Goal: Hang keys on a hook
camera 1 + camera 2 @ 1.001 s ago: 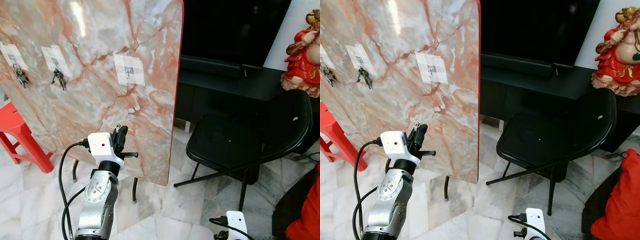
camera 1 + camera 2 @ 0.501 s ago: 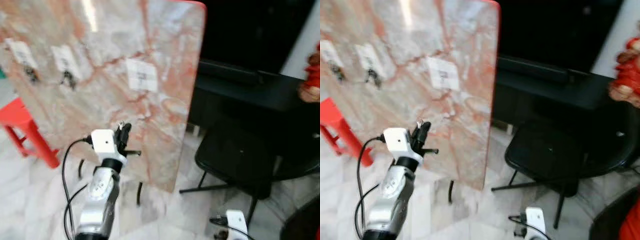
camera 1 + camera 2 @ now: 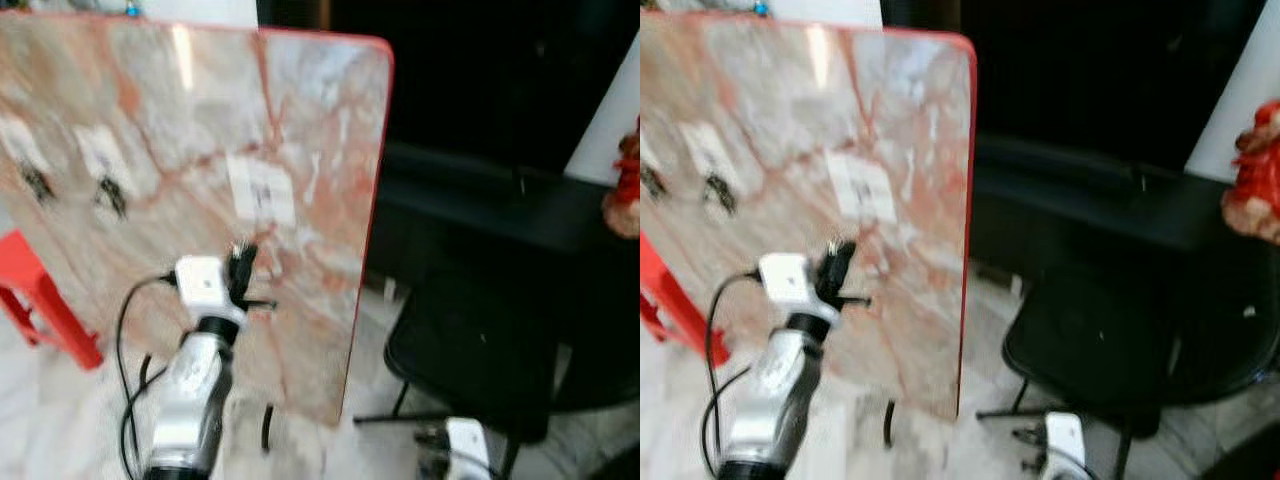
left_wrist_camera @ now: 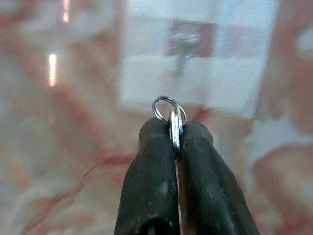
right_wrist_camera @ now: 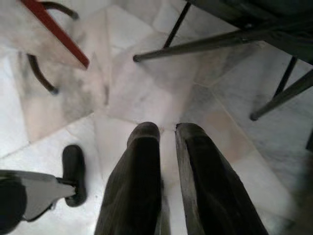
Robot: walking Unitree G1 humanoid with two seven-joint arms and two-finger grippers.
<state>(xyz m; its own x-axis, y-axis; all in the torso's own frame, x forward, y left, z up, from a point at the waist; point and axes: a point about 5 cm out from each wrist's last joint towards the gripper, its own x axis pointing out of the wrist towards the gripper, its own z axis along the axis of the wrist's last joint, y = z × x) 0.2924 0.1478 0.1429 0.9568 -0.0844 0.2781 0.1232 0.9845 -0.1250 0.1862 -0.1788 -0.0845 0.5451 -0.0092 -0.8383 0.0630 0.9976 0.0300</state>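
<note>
A pink marble board (image 3: pixel 190 140) stands upright before me with three white pads. Two pads at the left carry key bunches (image 3: pixel 38 183) (image 3: pixel 110 196). The third pad (image 3: pixel 260 190) has a small bare metal hook (image 4: pixel 183 41). My left gripper (image 3: pixel 240 262) is raised just below that pad and is shut on a silver key ring (image 4: pixel 169 111), whose loop sticks out above the fingertips (image 4: pixel 156 132), a little under the hook. The right gripper (image 5: pixel 167 131) hangs low over the floor, its fingers close together with nothing between them.
A black folding chair (image 3: pixel 480 350) stands right of the board, with a dark TV cabinet (image 3: pixel 500 200) behind it. There is a red stool (image 3: pixel 40 300) at the far left and a red figurine (image 3: pixel 628 190) at the far right. The floor is white marble tile (image 5: pixel 146 93).
The whole picture has shifted and blurred, so the camera moved. The left gripper, still holding the ring, now sits closer beneath the empty hook's pad.
</note>
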